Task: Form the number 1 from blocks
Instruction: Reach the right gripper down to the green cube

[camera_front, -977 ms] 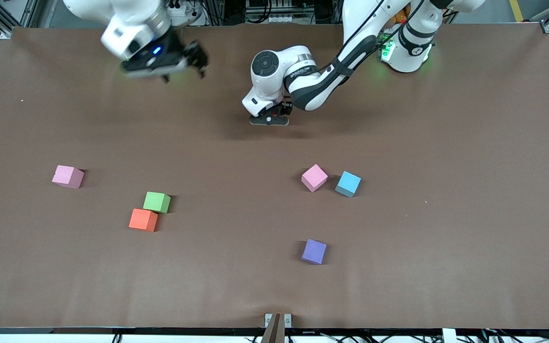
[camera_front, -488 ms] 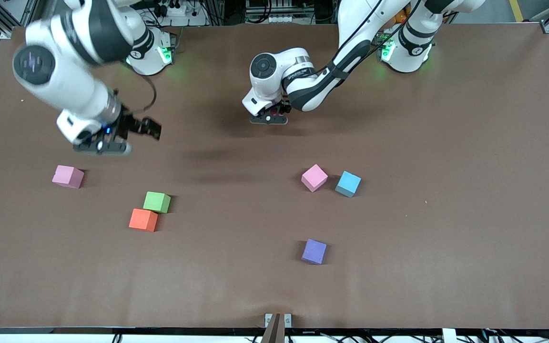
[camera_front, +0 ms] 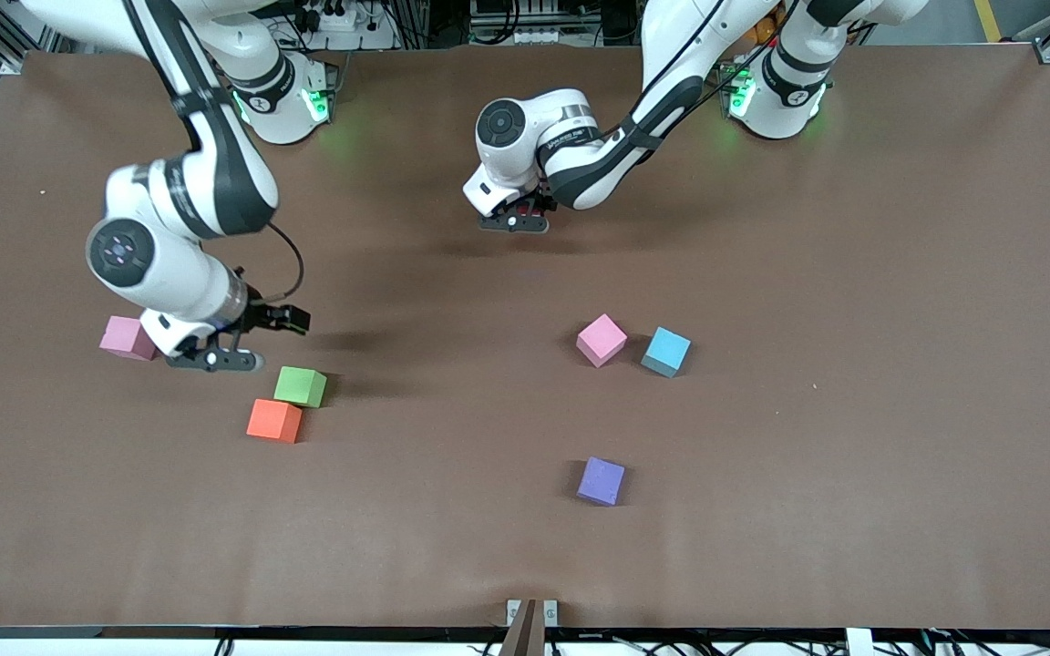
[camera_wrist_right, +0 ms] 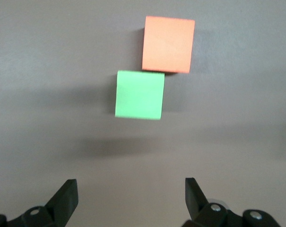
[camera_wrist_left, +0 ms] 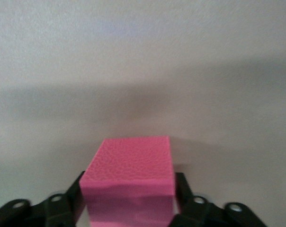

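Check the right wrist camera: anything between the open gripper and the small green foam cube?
Nothing: in the right wrist view only bare brown table separates the open right gripper from the small green foam cube.

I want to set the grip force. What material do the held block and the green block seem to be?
The held block in the left gripper looks like foam: its deep pink top is matte with a fine pebbled grain. The green block looks the same kind, matte and without shine, though its grain does not show.

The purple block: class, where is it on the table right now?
In the front view the purple block sits alone, nearer to the camera than every other block; its closest neighbours are the pink block and blue block.
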### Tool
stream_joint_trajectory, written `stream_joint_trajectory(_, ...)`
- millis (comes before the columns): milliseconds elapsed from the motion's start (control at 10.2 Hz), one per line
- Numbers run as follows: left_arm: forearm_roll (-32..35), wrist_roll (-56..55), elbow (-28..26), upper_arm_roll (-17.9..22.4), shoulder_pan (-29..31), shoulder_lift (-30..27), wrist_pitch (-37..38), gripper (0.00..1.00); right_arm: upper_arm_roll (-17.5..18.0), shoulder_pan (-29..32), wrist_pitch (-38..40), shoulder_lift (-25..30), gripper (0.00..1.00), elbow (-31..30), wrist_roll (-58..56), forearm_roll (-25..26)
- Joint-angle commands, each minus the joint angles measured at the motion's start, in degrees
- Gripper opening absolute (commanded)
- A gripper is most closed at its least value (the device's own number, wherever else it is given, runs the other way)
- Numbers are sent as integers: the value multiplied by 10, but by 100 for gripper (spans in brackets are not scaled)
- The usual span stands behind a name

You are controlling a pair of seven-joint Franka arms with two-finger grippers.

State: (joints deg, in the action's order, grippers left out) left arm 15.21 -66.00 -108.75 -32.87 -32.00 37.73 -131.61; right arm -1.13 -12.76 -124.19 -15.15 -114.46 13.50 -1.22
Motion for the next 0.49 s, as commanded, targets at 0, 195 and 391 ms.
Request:
stream_joint_trajectory(0, 11, -11, 7, -1, 7, -19, 33, 100, 9, 26, -10, -59, 100, 55, -4, 41)
stream_joint_trajectory(195, 8, -17, 36, 4, 40, -39, 62, 100, 9, 37, -46, -90, 100, 64, -4, 41)
stream_joint_trajectory(391, 12, -25, 76, 5, 104, -41, 87, 100, 10, 38, -53, -137, 100, 105, 6, 32)
